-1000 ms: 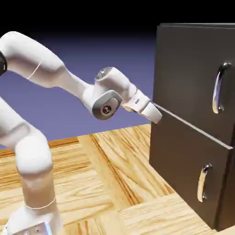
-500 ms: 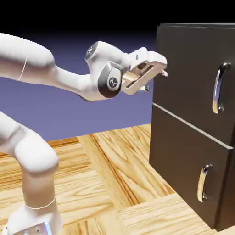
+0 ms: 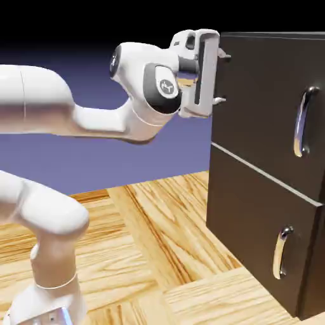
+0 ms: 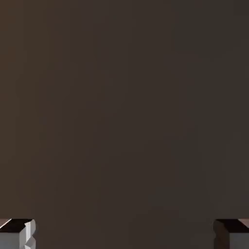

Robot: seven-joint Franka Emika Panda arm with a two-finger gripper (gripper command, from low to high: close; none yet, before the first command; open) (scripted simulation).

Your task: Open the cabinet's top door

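The top door (image 3: 266, 108) sits flush in the upper front of the cabinet (image 3: 254, 241), which stands at the right of the exterior view on the wooden table (image 3: 159, 247). No gap shows along the door's edges, so it reads as fully closed. Its long chrome handle (image 3: 303, 122) runs vertically near the far right side of the panel, which suggests the hinge lies on the opposite edge and that pulling there gives the most leverage. Below it, the shorter lower panel (image 3: 260, 235) carries its own smaller handle (image 3: 281, 252) and is no part of the job.

The gripper (image 3: 221, 77) hangs at the cabinet's upper left corner, just beside the dark wood and well apart from the handle. It is turned so that one finger stands above the other, an orientation that fits a horizontal bar. Its jaws are spread wide and hold nothing, but must turn to pass around the upright handle.

The hand view is filled with flat dark brown, probably the door face or the cabinet's side; which one cannot be told. Only the two grey fingertips (image 4: 17, 232) show at the bottom corners, far apart.
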